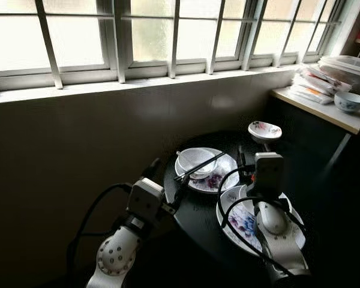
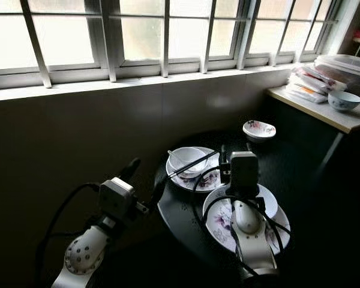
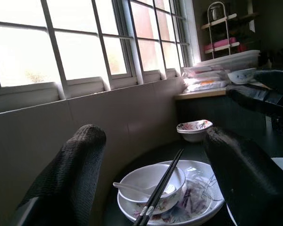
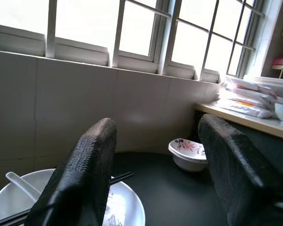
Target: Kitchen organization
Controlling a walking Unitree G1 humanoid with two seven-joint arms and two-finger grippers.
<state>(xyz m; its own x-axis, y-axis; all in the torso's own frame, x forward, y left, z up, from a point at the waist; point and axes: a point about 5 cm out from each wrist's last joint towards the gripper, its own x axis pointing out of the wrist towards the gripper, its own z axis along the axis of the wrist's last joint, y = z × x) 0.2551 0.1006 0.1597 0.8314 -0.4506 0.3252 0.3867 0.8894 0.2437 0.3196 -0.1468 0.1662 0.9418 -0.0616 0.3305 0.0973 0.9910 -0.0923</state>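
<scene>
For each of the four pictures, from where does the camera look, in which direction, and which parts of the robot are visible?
Left eye view: on the head, looking forward and down at the round black table below the window; both silver arms show.
Right eye view: same head, same scene, slightly shifted.
Left wrist view: along the open left gripper toward the white bowl with chopsticks and spoon.
Right wrist view: along the open right gripper toward the small floral bowl.
Shared: both wrist views show the small floral bowl and the window.
</scene>
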